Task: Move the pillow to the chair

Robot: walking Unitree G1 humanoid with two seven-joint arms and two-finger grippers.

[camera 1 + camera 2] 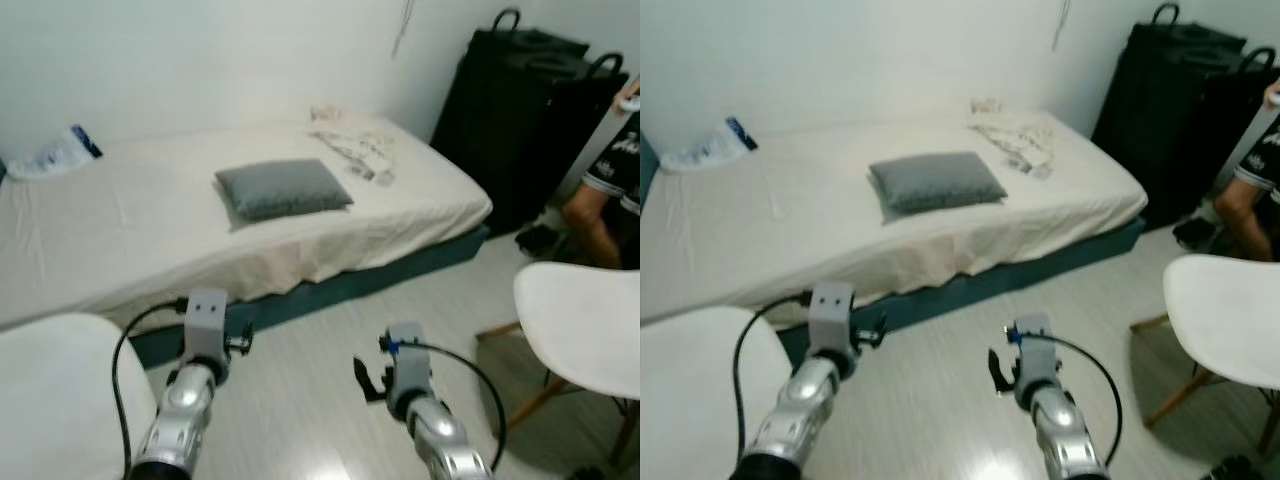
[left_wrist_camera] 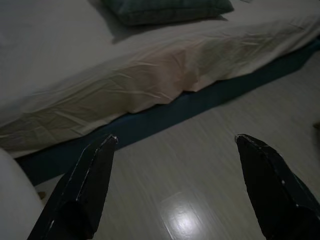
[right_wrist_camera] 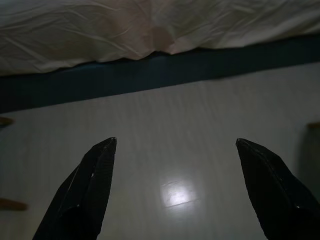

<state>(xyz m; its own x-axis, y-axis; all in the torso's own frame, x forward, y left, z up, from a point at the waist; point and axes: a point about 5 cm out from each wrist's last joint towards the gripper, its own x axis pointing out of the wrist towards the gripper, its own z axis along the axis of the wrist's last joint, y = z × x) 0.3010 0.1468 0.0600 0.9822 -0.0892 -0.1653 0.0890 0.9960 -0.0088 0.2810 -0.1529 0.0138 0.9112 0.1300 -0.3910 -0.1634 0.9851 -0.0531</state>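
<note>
A grey pillow (image 1: 283,187) lies flat on a low bed (image 1: 120,235), near the middle of the mattress and a little back from the front edge. Its long axis runs roughly along the length of the bed, across the robot's view. It sits ahead of the robot, beyond both arms and slightly to the left of centre between them.

The left gripper (image 2: 175,150) is raised over the floor in front of the bed, its two black fingers spread wide with nothing between them. In its wrist view the pillow (image 2: 165,10) appears past the mattress edge, so this arm seems to point more directly at it. The right gripper (image 3: 175,150) is also spread wide and empty, aimed at the floor and the dark bed base. Both are well apart from the pillow, so the robot probably needs to step closer before reaching.

A white chair (image 1: 585,330) with wooden legs stands on the robot's right, near the foot of the bed. Another white rounded seat (image 1: 55,395) is at the lower left, just beside the left arm. Crumpled pale cloth (image 1: 350,140) lies on the bed behind the pillow, and a plastic bag (image 1: 60,152) rests at the far left end. Large black bags stand beyond the bed, and a seated person's arm (image 1: 595,225) is near the right chair.
</note>
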